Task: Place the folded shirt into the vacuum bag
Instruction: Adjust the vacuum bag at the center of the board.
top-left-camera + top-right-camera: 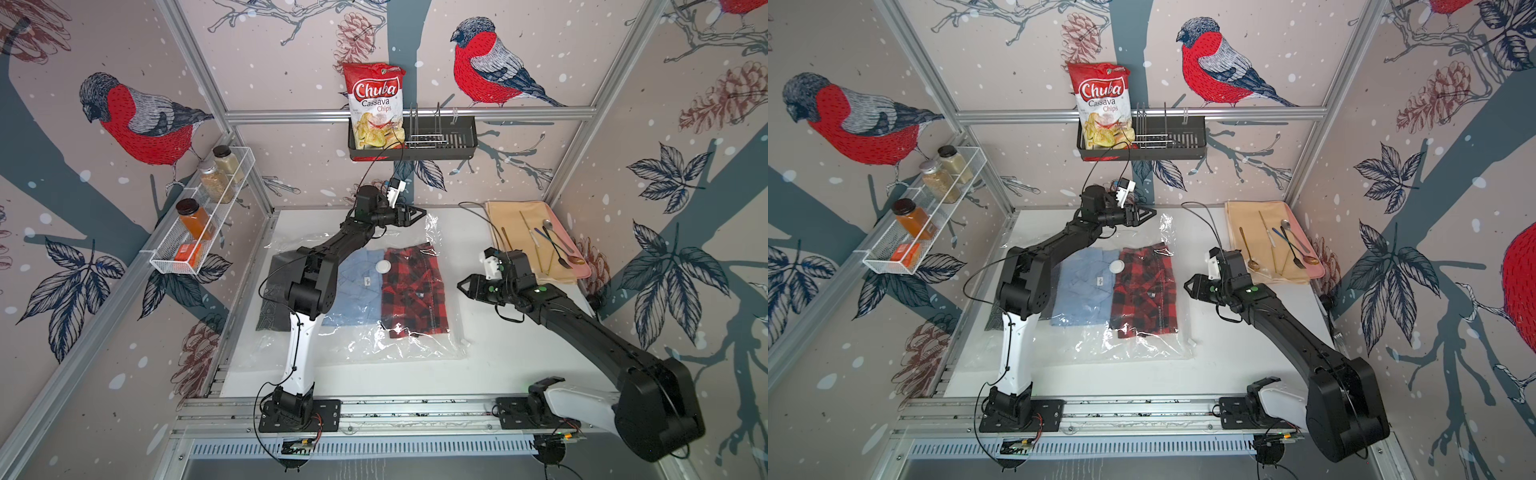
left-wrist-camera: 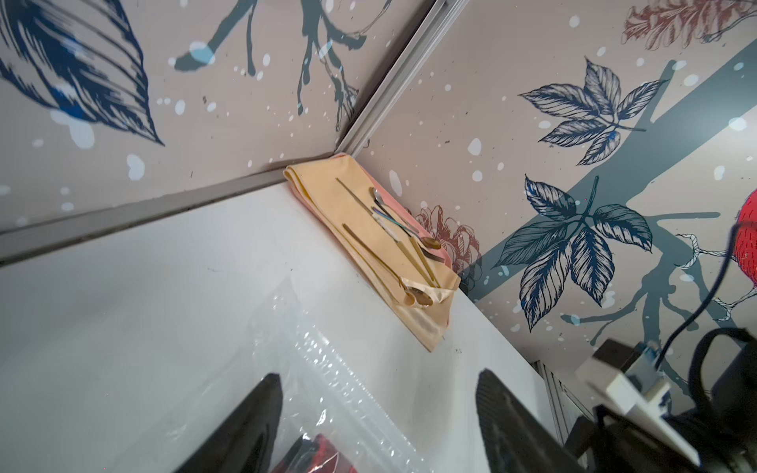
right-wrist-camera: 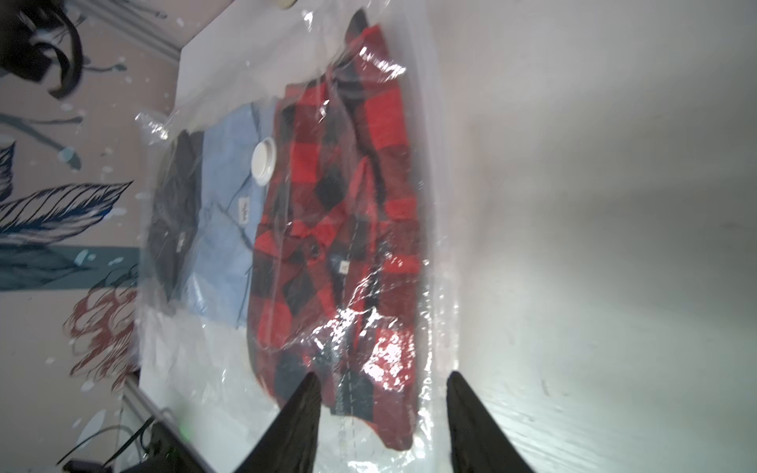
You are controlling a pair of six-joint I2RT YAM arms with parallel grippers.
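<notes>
Likely soft, floppy red plaid shirt inside slick, crinkly vacuum bag. Best pinched along a folded edge. Spread and empty: left gripper, right gripper.

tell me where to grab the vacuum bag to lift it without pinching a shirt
Grip the far right corner flap of the vacuum bag: it seems to curl up off the table, while the rest lies flat. Come in level from the left side with the open left gripper, the nearest one. The red plaid shirt stops short of it.
</notes>
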